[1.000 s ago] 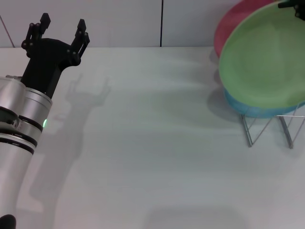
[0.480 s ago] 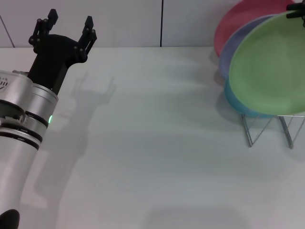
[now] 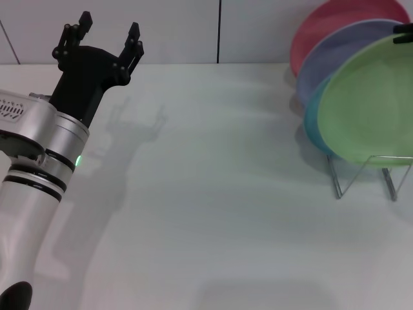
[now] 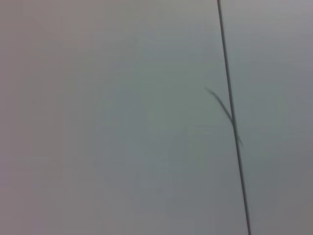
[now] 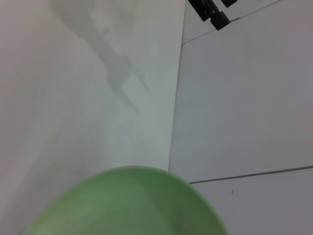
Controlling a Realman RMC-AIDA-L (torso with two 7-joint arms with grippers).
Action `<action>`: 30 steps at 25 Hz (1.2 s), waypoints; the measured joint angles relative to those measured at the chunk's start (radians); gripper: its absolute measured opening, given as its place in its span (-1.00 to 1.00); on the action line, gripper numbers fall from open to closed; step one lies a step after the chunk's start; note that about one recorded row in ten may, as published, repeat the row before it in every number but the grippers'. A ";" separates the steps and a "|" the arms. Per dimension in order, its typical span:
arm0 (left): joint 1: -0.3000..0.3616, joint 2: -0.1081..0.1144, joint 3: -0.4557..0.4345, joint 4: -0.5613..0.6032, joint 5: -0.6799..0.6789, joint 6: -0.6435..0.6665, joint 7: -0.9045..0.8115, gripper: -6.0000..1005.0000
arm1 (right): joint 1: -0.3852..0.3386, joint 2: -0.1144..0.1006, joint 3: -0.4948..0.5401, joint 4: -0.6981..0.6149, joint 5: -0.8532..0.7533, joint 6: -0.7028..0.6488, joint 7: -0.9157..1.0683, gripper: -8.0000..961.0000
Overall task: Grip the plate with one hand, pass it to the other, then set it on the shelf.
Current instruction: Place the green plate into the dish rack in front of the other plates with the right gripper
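Observation:
The light-green plate (image 3: 371, 106) stands tilted at the right edge, in front of the other plates on the wire shelf (image 3: 361, 174). Only a small black part of my right gripper (image 3: 405, 32) shows, at the plate's top rim, and it is shut on that rim. The plate's rim also fills the bottom of the right wrist view (image 5: 132, 205). My left gripper (image 3: 108, 27) is open and empty, raised at the far left near the back wall, far from the plate. A bit of it shows in the right wrist view (image 5: 211, 11).
A light-blue plate (image 3: 315, 123), a lavender plate (image 3: 335, 55) and a pink plate (image 3: 322, 26) stand in the shelf behind the green one. The white table (image 3: 213, 194) spreads between the arms. The left wrist view shows only the wall with a dark seam (image 4: 232, 117).
The green plate has moved right and down with my right gripper, uncovering the lavender plate. My left arm has shifted slightly right and forward, its gripper still open.

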State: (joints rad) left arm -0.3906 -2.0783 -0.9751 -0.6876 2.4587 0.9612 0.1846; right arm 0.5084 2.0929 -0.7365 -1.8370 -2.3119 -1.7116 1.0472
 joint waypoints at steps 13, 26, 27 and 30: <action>-0.027 0.000 0.014 0.013 -0.003 -0.005 -0.025 0.56 | -0.055 -0.001 -0.010 0.095 -0.012 0.017 -0.079 -0.67; -0.080 0.000 0.015 0.071 -0.029 -0.014 -0.052 0.56 | -0.061 -0.001 0.007 0.122 0.058 -0.106 0.113 0.05; -0.080 0.000 0.015 0.071 -0.029 -0.014 -0.052 0.56 | -0.061 -0.001 0.007 0.122 0.058 -0.106 0.113 0.08; -0.082 0.000 0.013 0.076 -0.029 -0.015 -0.053 0.56 | -0.072 -0.001 0.065 0.098 0.260 -0.111 0.167 0.20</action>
State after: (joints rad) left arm -0.4729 -2.0784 -0.9617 -0.6114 2.4299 0.9463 0.1320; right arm 0.4362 2.0922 -0.6714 -1.7393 -2.0523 -1.8226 1.2144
